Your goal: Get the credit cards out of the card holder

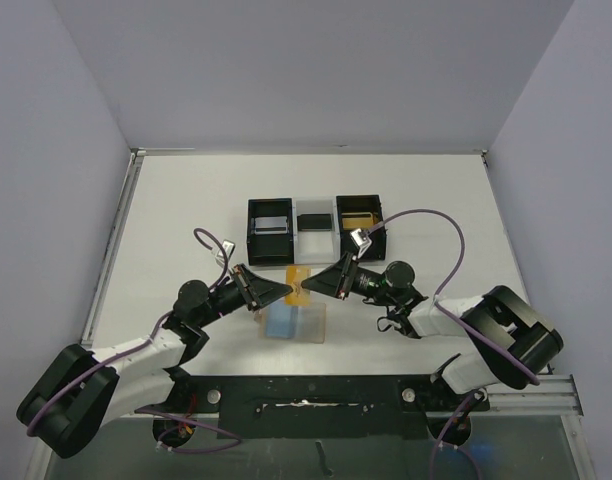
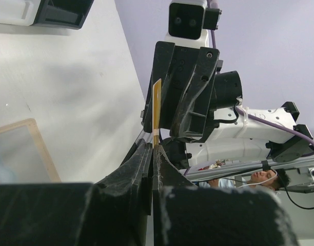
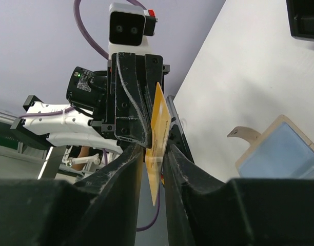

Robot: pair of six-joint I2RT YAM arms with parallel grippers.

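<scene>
White table (image 1: pixel 186 220). Beyond the holder, a black-and-white tray (image 1: pixel 250 220) with three compartments. Just above the holder's far edge, left gripper (image 1: pixel 283 291) and right gripper (image 1: pixel 316 284) tip to tip, the left pinched tight, the right slightly open, on one orange card (image 1: pixel 299 284), upright, clear of the table; print on it too small to read. Holder (image 1: pixel 311 322) flat on the table, tan-rimmed. At its left part, a blue-grey card (image 1: pixel 281 321), tucked in or lying on top, cannot tell which.

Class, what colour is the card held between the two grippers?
The card is orange-yellow, seen best in the right wrist view.
</scene>
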